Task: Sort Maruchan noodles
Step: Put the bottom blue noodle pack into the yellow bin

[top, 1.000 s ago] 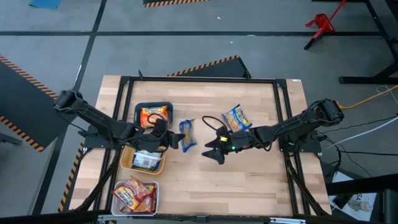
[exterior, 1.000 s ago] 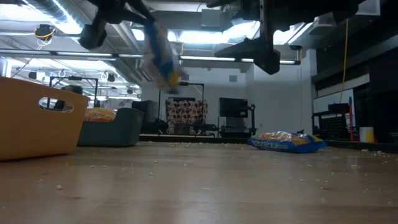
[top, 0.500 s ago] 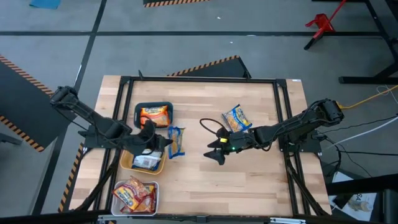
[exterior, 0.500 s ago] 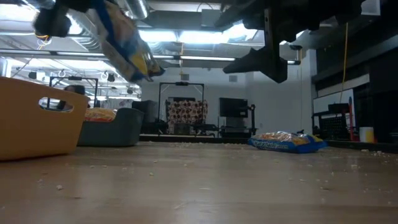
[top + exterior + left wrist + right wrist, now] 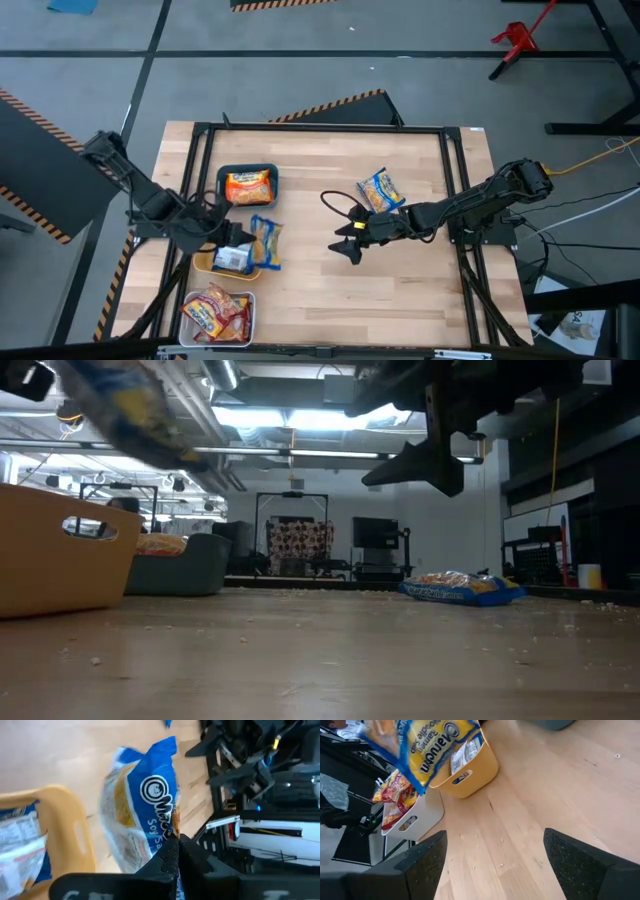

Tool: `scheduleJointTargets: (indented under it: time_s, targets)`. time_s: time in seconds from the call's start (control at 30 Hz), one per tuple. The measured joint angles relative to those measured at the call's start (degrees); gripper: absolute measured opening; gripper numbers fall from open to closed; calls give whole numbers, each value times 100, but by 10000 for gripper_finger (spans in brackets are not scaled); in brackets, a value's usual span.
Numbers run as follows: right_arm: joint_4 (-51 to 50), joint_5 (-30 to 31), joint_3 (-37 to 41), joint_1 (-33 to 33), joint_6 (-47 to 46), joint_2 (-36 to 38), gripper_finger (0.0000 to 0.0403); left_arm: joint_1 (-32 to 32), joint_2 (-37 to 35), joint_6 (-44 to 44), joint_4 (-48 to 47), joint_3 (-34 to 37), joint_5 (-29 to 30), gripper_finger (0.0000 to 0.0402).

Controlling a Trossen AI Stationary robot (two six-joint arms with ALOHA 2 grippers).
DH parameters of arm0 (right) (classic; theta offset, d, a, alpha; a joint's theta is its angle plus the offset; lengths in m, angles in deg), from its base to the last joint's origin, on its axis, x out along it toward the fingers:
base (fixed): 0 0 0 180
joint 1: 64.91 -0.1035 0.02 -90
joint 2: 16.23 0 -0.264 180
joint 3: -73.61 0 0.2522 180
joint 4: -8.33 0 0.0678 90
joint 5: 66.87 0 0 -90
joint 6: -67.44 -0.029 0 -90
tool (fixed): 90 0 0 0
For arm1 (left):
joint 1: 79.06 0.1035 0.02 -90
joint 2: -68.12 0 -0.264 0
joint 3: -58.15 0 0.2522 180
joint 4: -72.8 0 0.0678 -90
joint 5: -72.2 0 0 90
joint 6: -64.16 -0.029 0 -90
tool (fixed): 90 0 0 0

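So the left claw (image 5: pixel 243 243) is clamped on a blue packet (image 5: pixel 265 243) of Maruchan noodles, pinching it by one edge, and it's hanging in the air right over the 3 o'clock rim of the yellow tray (image 5: pixel 205 262). In the left wrist view you can see the fingers (image 5: pixel 170 857) squeezed together on the crinkly seam of the blue packet (image 5: pixel 142 820), with the yellow tray (image 5: pixel 65 827) just beside it and another blue-and-white pack (image 5: pixel 20 842) already lying inside.

Right claw (image 5: pixel 347 243) hovers near the middle of the bench (image 5: pixel 400 290), fingers spread apart, holding nothing. One more blue packet (image 5: pixel 380 189) lies flat on the bench at about 1 o'clock from it, close by.

Other trays: the teal one (image 5: pixel 222 177) at 12 o'clock from the yellow holds an orange pack (image 5: pixel 247 186); the white one (image 5: pixel 250 302) at 6 o'clock holds red-pink packs (image 5: pixel 212 311).

Handling-wise these look super light and floppy on the outside: slick plastic with a brittle noodle block inside. I'd guess an edge pinch on the sealed seam works best, since the wrapper can slide and squeezing the middle could crack the noodles. The bag swings when dangled, so my bet is it wants to be let go low over the tray.
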Motion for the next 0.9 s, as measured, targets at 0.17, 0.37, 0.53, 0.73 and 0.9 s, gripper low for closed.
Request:
scheduleJointTargets:
  time_s: [0.17, 0.37, 0.53, 0.73, 0.9]
  targets:
    - [-53, 93, 2, 0, 7, 0, 316, -271, -95, 311, -561, 1, -132, 0]
    - [-56, 102, 2, 0, 18, -2, 316, -476, -164, 499, -1396, 2, -846, 0]
    - [-63, 217, 3, 0, 22, -2, 316, -543, -296, 120, -1873, 0, -1345, 0]
    - [-83, 301, 4, 2, 24, -4, 316, -534, -548, -576, -2219, 0, -1711, 0]
    - [-206, 351, 7, 2, 29, -4, 316, -534, -601, -1361, -2243, 0, -2365, 0]
